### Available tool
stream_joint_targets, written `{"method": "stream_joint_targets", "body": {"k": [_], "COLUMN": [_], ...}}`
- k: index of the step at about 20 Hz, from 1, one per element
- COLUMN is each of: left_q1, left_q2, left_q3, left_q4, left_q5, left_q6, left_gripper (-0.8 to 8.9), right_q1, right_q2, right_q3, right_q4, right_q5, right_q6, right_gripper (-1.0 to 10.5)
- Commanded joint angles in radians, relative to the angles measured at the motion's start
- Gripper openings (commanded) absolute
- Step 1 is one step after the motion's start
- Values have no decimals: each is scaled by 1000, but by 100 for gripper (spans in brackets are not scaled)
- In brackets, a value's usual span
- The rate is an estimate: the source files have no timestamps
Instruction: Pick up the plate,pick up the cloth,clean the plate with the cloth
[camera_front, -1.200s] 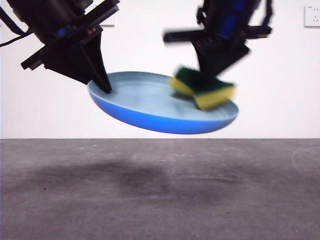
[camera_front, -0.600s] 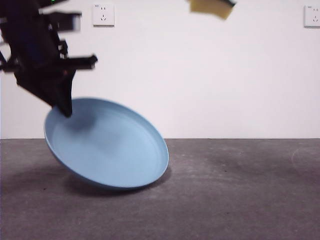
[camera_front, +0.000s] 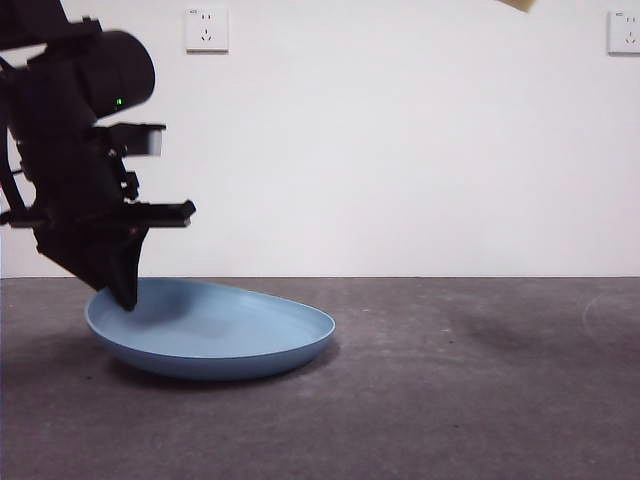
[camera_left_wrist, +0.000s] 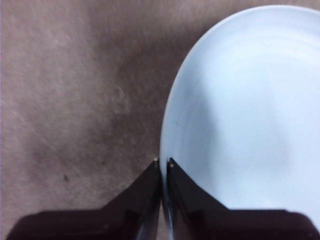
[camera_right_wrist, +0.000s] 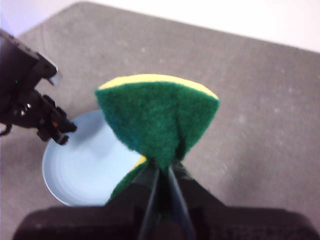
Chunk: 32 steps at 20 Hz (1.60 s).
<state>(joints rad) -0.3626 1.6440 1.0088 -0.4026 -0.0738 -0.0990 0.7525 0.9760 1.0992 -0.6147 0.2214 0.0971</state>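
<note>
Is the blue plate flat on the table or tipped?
Nearly flat: the plate rests on the table, the left gripper pinching its rim.

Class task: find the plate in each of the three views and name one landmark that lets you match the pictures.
Front view: the plate is at lower left, on the table.
Left wrist view: it fills the right side, its rim pinched by the left gripper.
Right wrist view: it shows at lower left, partly behind the sponge held in the right gripper.
Shared landmark: the left gripper clamped on the rim.

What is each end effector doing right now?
Left end effector: shut on the plate rim.
Right end effector: shut on the sponge, high above.
</note>
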Motion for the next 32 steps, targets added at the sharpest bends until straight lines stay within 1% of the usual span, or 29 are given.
{"method": "stream_joint_targets", "body": {"k": [1, 2, 3, 5, 7, 10, 13, 14, 16, 17, 18, 21, 22, 25, 27, 28, 30, 31, 32], "left_q1": [-1, -1, -2, -2, -2, -3, -14, -21, -33, -39, -47, -70, -76, -90, -92, -92, -93, -93, -94], "left_q2": [26, 26, 26, 24, 20, -27, -133, -180, -269, -318, -371, -500, -538, -631, -667, -677, -685, -684, -684], "left_q3": [-4, -4, -4, -4, -4, -3, -3, -3, -3, -3, -3, -3, -3, -3, -3, -3, -3, -3, -3], "left_q4": [-25, -24, -22, -22, -26, -27, -47, -57, -87, -109, -134, -198, -216, -260, -279, -285, -295, -300, -302], "left_q5": [29, 39, 50, 51, 51, 51, 57, 58, 58, 57, 58, 58, 58, 61, 70, 81, 80, 80, 80], "left_q6": [26, 26, 26, 24, 21, 17, 13, 13, 13, 13, 13, 9, -6, -13, -14, -14, -21, -29, -29], "left_gripper": [1, 10, 50, 207, 410, 418, 417, 417, 417, 417, 417, 416, 415, 411, 409, 409, 409, 409, 409], "right_q1": [-1, -1, -1, -2, -18, -48, -73, -91, -124, -138, -148, -175, -183, -209, -223, -228, -238, -243, -249], "right_q2": [7, 13, 19, 37, 68, 158, 291, 340, 441, 488, 532, 643, 670, 717, 724, 724, 724, 724, 724], "right_q3": [-8, -8, -8, -8, -8, -8, -8, -8, -8, -8, -8, -8, -8, -8, -8, -8, -8, -8, -8], "right_q4": [-8, -8, -8, -8, -6, -3, 16, 26, 65, 83, 101, 124, 122, 119, 117, 111, 97, 86, 79], "right_q5": [48, 70, 97, 127, 124, 117, 105, 63, -49, -75, -92, -93, -95, -174, -197, -196, -196, -196, -195], "right_q6": [-1, -1, -1, -1, 0, 12, 37, 39, 72, 89, 94, 93, 93, 89, 86, 82, 72, 69, 68], "right_gripper": [-16, -16, -16, -16, -16, -16, -16, -16, -16, -16, -16, -16, -16, 11, 12, 46, 199, 248, 263]}}
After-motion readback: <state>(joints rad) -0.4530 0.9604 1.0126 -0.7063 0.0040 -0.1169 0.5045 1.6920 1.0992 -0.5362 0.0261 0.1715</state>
